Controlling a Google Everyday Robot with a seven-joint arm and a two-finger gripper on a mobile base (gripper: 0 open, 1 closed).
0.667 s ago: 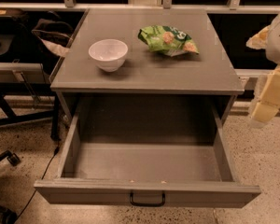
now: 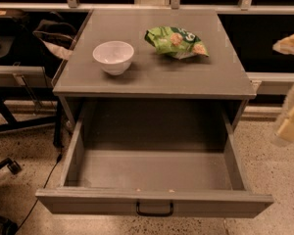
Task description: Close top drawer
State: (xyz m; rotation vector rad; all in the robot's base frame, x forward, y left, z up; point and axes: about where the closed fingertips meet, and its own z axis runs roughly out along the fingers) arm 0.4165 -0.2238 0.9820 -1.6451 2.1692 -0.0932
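Note:
The top drawer (image 2: 88, 207) is a wide grey wooden box, pulled far out of the cabinet toward the camera. Its inside is bare and its small black bar handle (image 2: 154, 210) sits at the centre of the front. My gripper (image 2: 290, 115) shows as blurred cream-coloured parts at the right edge of the view. It hangs over the floor, to the right of the drawer's right side wall and about level with the cabinet top's front edge. It touches nothing.
On the grey cabinet top (image 2: 152, 77) stand a white bowl (image 2: 113, 56) at the left and a green snack bag (image 2: 176, 42) at the back right. Office-chair legs (image 2: 5, 165), a cable and a bag lie left of the cabinet. A windowed wall runs behind.
The gripper has shifted a little down and to the right, toward the edge of the view. The drawer, bowl and bag have not moved.

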